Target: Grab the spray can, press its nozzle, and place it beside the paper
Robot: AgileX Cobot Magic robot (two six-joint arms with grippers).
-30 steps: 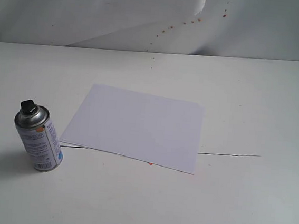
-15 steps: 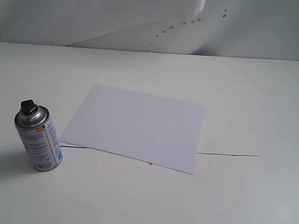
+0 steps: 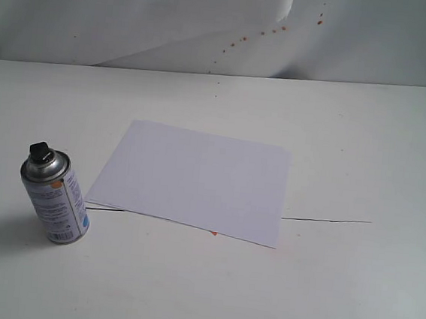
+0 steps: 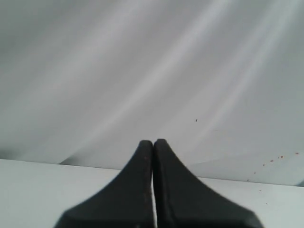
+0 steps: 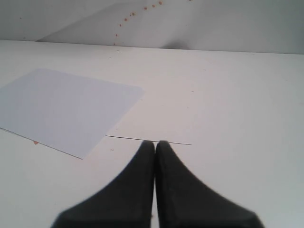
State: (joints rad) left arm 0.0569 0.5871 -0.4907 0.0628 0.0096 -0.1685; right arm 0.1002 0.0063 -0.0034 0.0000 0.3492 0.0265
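Note:
The silver spray can (image 3: 57, 199) stands upright on the white table at the near left of the exterior view, its black nozzle (image 3: 40, 150) on top. The white paper (image 3: 196, 179) lies flat just right of it, and shows again in the right wrist view (image 5: 61, 108). Neither arm appears in the exterior view. My left gripper (image 4: 153, 141) is shut and empty, facing the white backdrop, far from the can. My right gripper (image 5: 155, 142) is shut and empty above the table, with the paper some way ahead of it.
A thin dark line (image 3: 326, 219) runs across the table (image 3: 365, 144) from the paper's right edge. A creased white backdrop (image 3: 173, 20) with small orange specks rises behind the table's far edge.

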